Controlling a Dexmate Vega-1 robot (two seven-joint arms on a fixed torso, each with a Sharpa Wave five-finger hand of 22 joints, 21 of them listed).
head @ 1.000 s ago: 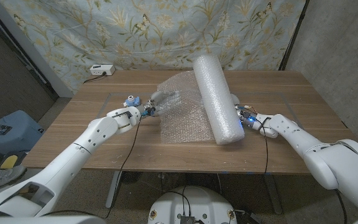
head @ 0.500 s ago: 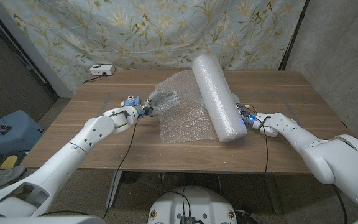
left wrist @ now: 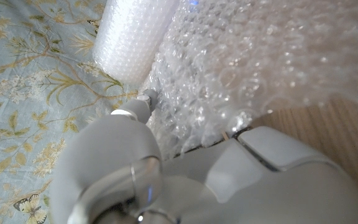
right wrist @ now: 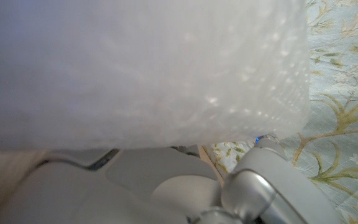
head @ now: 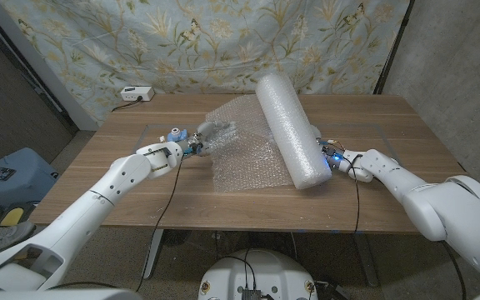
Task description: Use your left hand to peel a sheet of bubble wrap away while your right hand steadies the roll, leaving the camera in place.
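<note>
At the table's back left corner, a white box (head: 135,93) sits.

Makeshift lab: floral cloth backdrop (head: 223,42), wooden table (head: 140,196).

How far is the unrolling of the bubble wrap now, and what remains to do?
Done: a sheet already lies unrolled on the table, beside the roll.
In hand: the left robot hand grips the sheet's far edge; the right robot hand rests against the roll's near end.
Left: the sheet is still joined to the roll, so separating remains.
</note>
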